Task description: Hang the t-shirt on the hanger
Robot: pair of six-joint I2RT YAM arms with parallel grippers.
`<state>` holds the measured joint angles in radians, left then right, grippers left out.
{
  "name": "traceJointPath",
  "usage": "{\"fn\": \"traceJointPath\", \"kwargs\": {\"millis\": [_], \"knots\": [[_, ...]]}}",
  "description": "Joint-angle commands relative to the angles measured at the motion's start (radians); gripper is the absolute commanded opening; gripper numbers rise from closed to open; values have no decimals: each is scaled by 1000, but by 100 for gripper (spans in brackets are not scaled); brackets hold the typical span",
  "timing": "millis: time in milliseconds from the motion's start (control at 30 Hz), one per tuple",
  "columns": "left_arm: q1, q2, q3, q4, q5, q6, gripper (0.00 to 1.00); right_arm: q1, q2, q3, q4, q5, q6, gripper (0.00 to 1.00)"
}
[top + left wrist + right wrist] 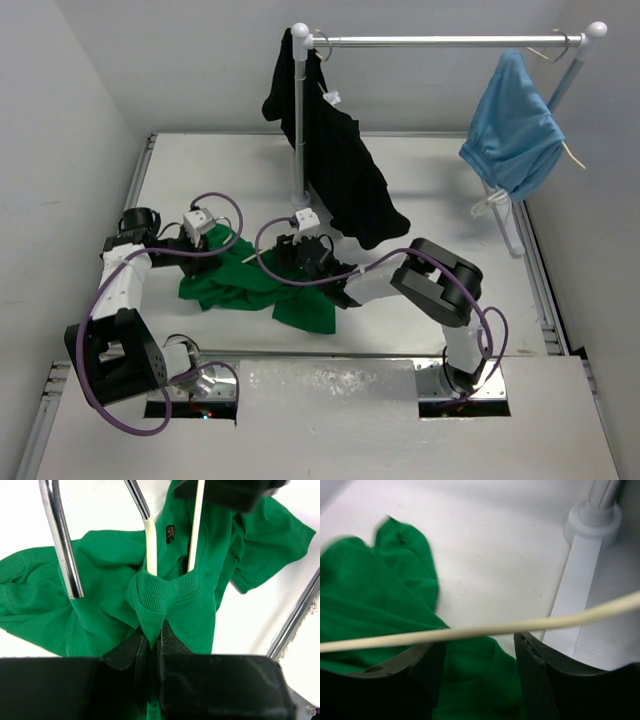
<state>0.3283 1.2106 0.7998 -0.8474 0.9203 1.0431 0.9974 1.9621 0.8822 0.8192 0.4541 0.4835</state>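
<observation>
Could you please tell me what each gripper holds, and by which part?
The left gripper is shut on the t-shirt, pinching its ribbed collar. The right gripper stands open and grips nothing; the hanger only lies across its jaws.

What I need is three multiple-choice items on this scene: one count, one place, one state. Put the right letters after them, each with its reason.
1. How many garments hang from the rail? A one; B two; C three.
2. Where is the t-shirt? A on the rail; B on the floor; C on the table.
3. How is the left gripper? A wide open; B shut on nothing; C shut on the t-shirt's collar.

1 B: the black garment and the light-blue garment are the only ones hanging there.
2 C: the top view shows it crumpled on the table between the two arms.
3 C: the left wrist view shows the jaws pinching the ribbed collar.
</observation>
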Motion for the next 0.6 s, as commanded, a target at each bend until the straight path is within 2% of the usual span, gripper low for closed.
{"fn": "traceJointPath", "kwargs": {"millis": [0,167,333,567], "knots": [[9,-8,26,-10,55,40,0,3,66,79,-110,57,17,52],[9,-8,36,-5,55,35,0,3,90,103,-143,72,3,50],[9,1,39,22,43,8,0,3,74,35,-118,66,27,51],[9,3,42,31,28,-2,0,3,70,31,-81,-35,50,51]]}}
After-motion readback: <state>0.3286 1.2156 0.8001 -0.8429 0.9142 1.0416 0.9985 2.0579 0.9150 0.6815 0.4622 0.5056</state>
